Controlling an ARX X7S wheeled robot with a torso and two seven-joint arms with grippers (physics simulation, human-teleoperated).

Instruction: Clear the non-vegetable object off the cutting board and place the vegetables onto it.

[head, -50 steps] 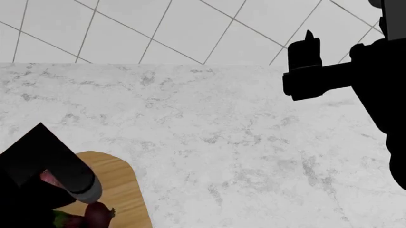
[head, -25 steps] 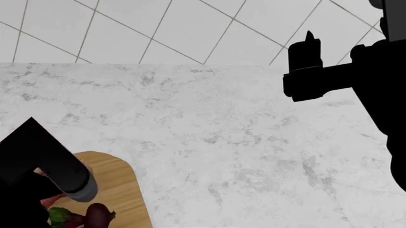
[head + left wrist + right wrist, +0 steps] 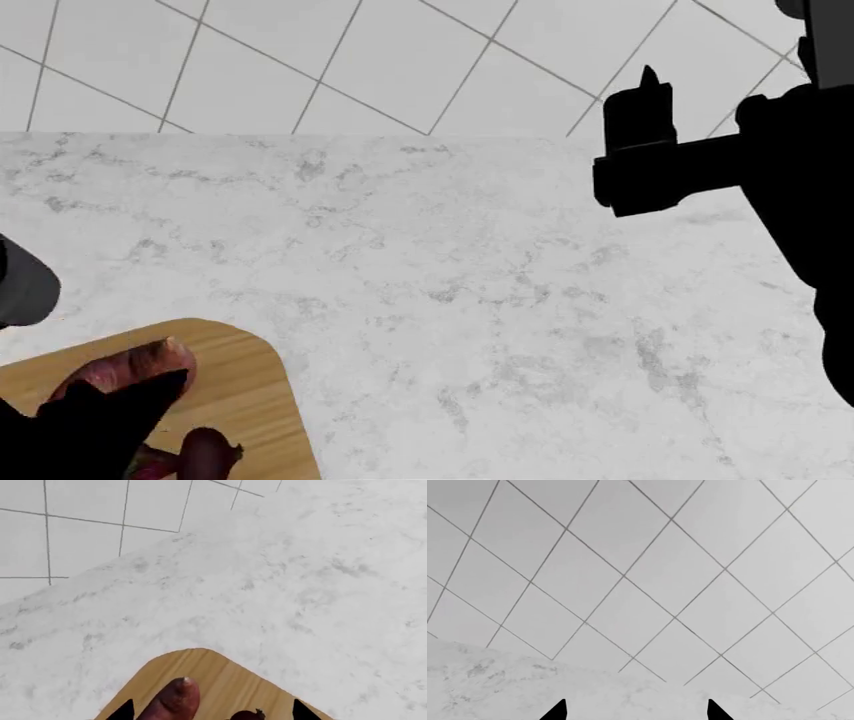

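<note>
**Left arm lifts clear, sweet potato lies on the board**

Over the last second the left arm has drawn back from the cutting board (image 3: pixel 234 365), which sits at the near left corner of the bench (image 3: pixel 467 300). A second ago its dark body covered most of the board; now the reddish-purple sweet potato (image 3: pixel 134 372) shows there, resting on the wood with its tapered end toward the far edge. The small dark beet (image 3: pixel 203 452) lies just beside it, also on the board.

In the left wrist view the left gripper (image 3: pixel 210 715) has its fingers spread apart, one tip on each side of the sweet potato (image 3: pixel 172 702), with nothing clamped. That reads as a release just made.

The right gripper (image 3: pixel 636 711) is raised over the far right edge of the bench, facing the tiled wall (image 3: pixel 640 570), fingers apart and empty.

The non-vegetable object appears in none of the views, and the visible part of the board is free of it. Both vegetables seem placed, so the task looks nearly or fully done.
</note>
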